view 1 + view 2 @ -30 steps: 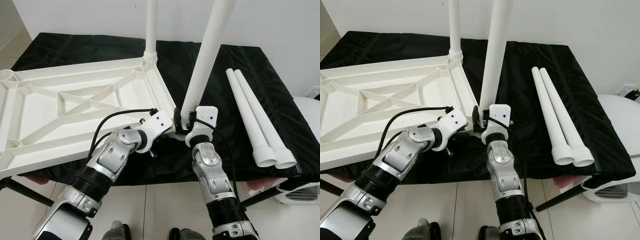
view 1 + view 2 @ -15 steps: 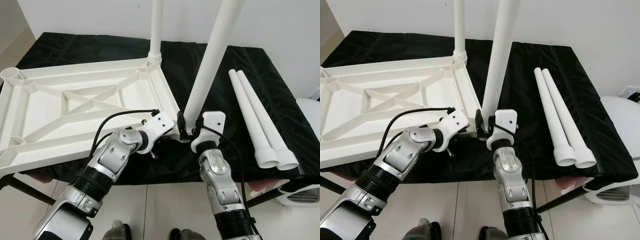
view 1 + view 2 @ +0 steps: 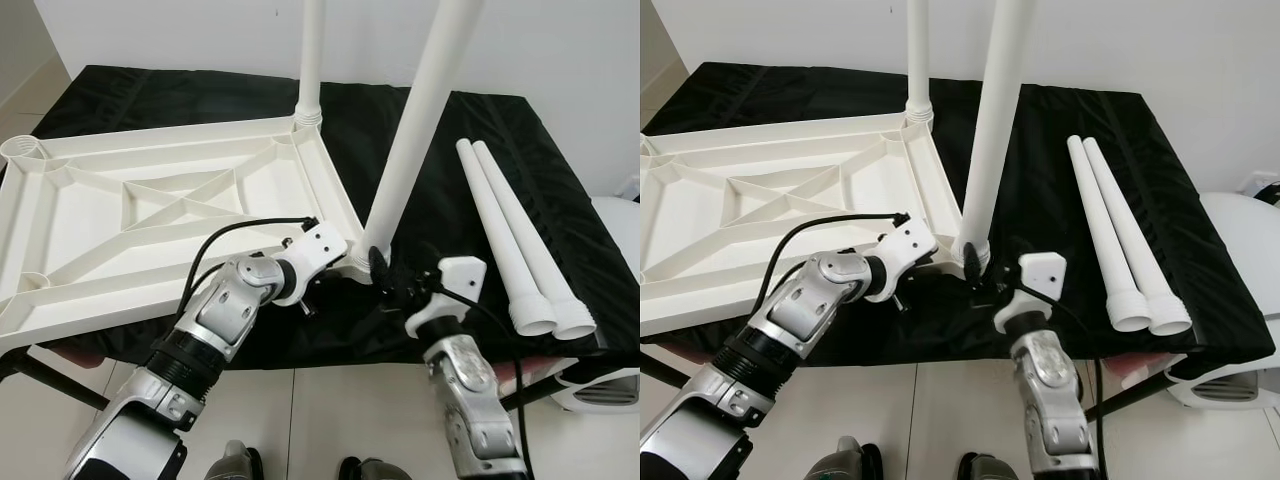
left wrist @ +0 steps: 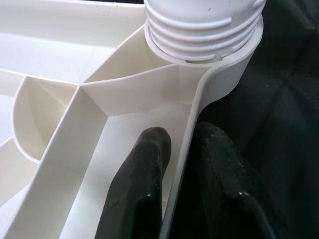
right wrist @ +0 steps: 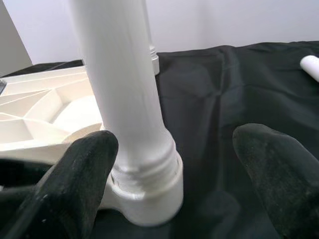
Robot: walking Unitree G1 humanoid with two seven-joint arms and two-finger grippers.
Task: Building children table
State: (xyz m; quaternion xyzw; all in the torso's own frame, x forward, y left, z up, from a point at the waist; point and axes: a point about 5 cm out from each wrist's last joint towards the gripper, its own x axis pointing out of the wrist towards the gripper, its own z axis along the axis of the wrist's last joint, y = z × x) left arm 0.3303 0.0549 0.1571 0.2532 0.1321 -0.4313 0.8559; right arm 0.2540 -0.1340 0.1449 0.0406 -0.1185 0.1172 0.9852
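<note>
A white plastic tabletop (image 3: 150,200) lies upside down on the black-covered table. One white leg (image 3: 311,60) stands in its far right corner. A second leg (image 3: 415,130) stands slightly tilted in the near right corner socket (image 4: 204,25). My left gripper (image 4: 183,135) is shut on the tabletop's rim just beside that socket, one finger inside the rim and one outside. My right gripper (image 5: 177,142) is open, its fingers wide apart, a short way in front of that leg's base (image 5: 144,174) and not touching it.
Two loose white legs (image 3: 510,240) lie side by side on the black cloth (image 3: 450,130) at the right, their wide ends near the front edge. A white rounded appliance (image 3: 615,240) stands beyond the table's right end. A wall runs behind the table.
My right gripper has let go of the near leg, opened and drawn back toward me. The leg stays standing in its socket. My left gripper keeps its hold on the rim.
</note>
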